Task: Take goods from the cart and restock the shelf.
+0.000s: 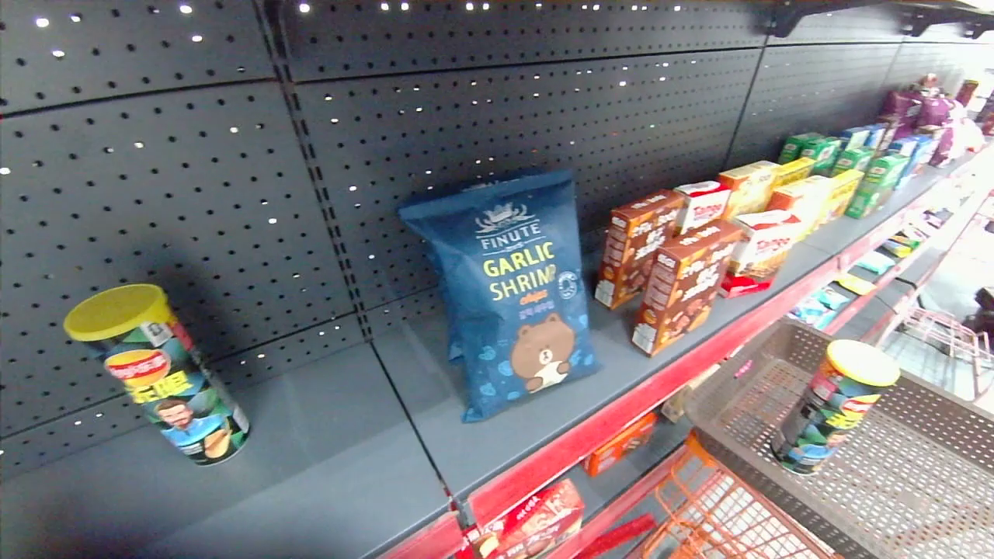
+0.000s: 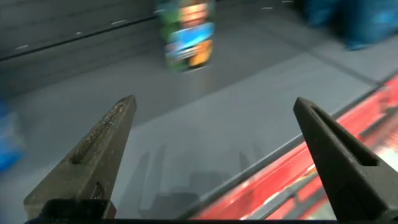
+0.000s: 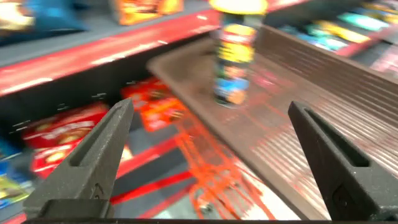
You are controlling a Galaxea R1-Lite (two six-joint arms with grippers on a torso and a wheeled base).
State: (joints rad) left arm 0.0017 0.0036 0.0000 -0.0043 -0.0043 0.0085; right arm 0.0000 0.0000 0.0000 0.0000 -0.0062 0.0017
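Observation:
A chip can with a yellow lid (image 1: pixel 159 374) stands upright on the grey shelf (image 1: pixel 349 435) at the left. The left wrist view has this can (image 2: pixel 186 34) ahead of my left gripper (image 2: pixel 214 106), which is open and holds nothing, above the shelf's front part. A second chip can (image 1: pixel 835 407) stands upright in the brown cart basket (image 1: pixel 916 481). In the right wrist view this can (image 3: pixel 235 53) lies ahead of my open, empty right gripper (image 3: pixel 208 109), a short way off.
A blue shrimp chip bag (image 1: pixel 516 299) leans on the pegboard mid-shelf. Brown and other boxes (image 1: pixel 668 268) line the shelf to the right. A red shelf edge (image 1: pixel 621 411) runs in front, with red packs (image 1: pixel 536 524) on the lower shelf. An orange cart frame (image 1: pixel 722 520) sits below the basket.

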